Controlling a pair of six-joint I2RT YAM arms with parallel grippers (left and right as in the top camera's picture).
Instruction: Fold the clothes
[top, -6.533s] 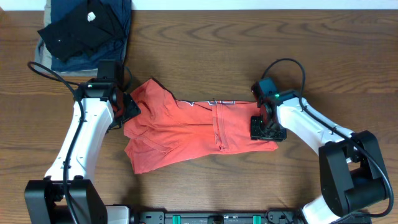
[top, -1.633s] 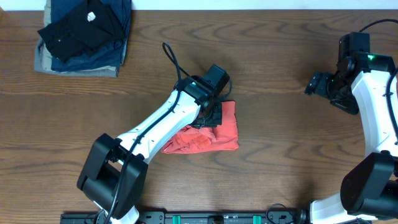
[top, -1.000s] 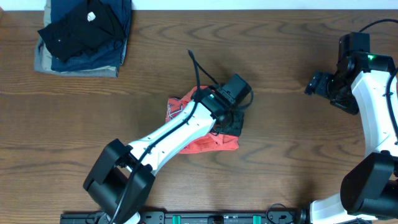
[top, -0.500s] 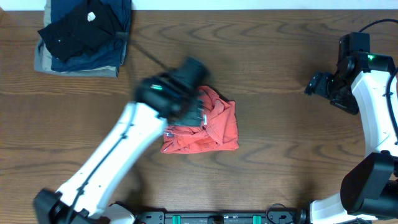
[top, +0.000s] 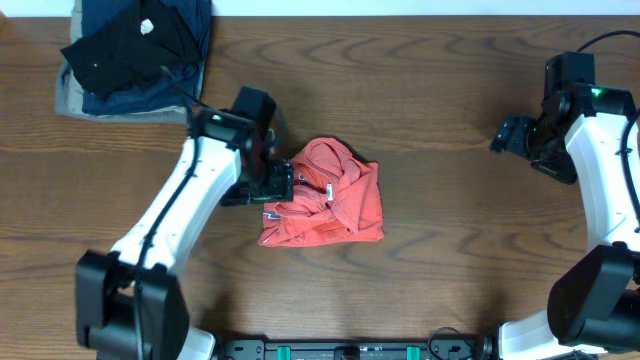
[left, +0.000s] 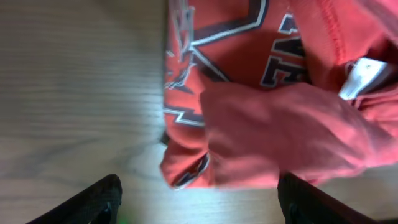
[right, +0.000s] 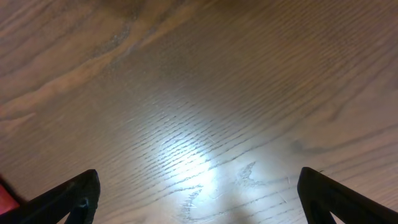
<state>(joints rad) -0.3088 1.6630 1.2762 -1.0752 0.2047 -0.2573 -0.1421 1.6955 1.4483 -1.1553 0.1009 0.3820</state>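
The clothes, an orange-red T-shirt (top: 328, 198), lie folded into a rumpled bundle at the table's middle. The left wrist view shows its dark-and-white lettering (left: 211, 43) and a white neck label (left: 365, 76). My left gripper (top: 281, 186) sits at the bundle's left edge, open; in its wrist view the left gripper (left: 199, 205) has its fingers wide apart, with the shirt's near edge just ahead of them and nothing held. My right gripper (top: 506, 135) hangs open at the far right, well away from the shirt; its wrist view shows the right gripper (right: 199, 208) over bare wood.
A stack of folded black, navy and grey garments (top: 135, 55) lies at the back left corner. The wooden table (top: 450, 250) runs between the shirt and the right arm. A black rail (top: 350, 350) lines the front edge.
My left gripper has opened, let go of the shirt and drawn back from over it to its left edge. The shirt has gone from spread out to a folded bundle. The right arm has risen and drawn back from the shirt.
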